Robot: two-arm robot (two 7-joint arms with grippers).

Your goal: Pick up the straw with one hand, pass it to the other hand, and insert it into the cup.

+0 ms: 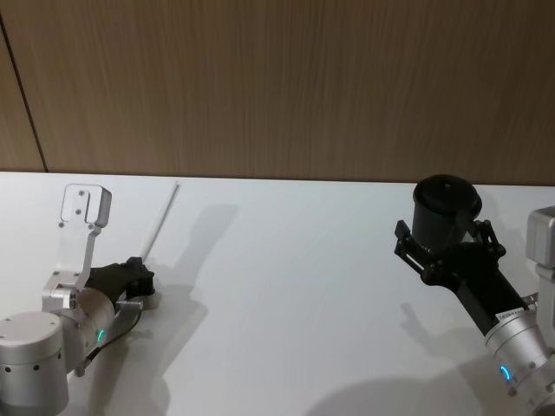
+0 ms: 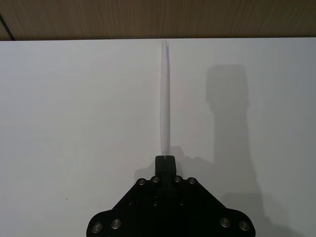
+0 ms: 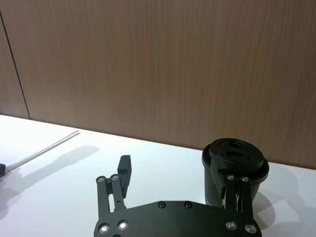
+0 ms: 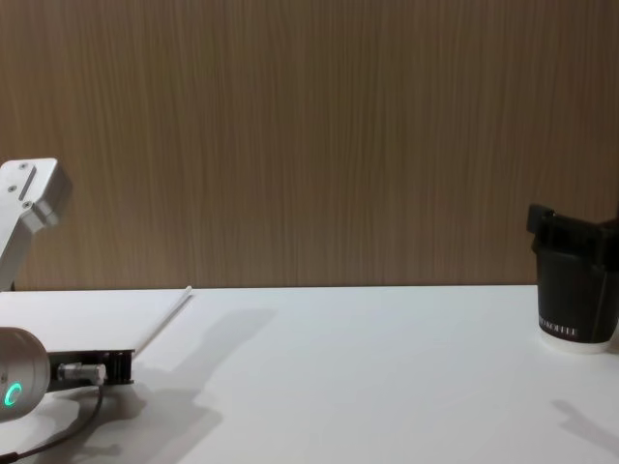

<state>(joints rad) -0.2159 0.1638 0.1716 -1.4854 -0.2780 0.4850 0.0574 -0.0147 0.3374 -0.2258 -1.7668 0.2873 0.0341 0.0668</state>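
1. We see a plain white bench (image 1: 286, 321) with a smooth, matte top, spreading across the whole foreground of the head view.
2. Behind it we see a brown wall (image 1: 286, 87) of finely grained wood, which meets the bench's far edge in a straight line.
3. We make out a thin dark seam (image 1: 22, 91) running down the wall near its left end, slanting in the head view.
4. We note soft grey shadows (image 1: 206, 238) lying on the bench top.
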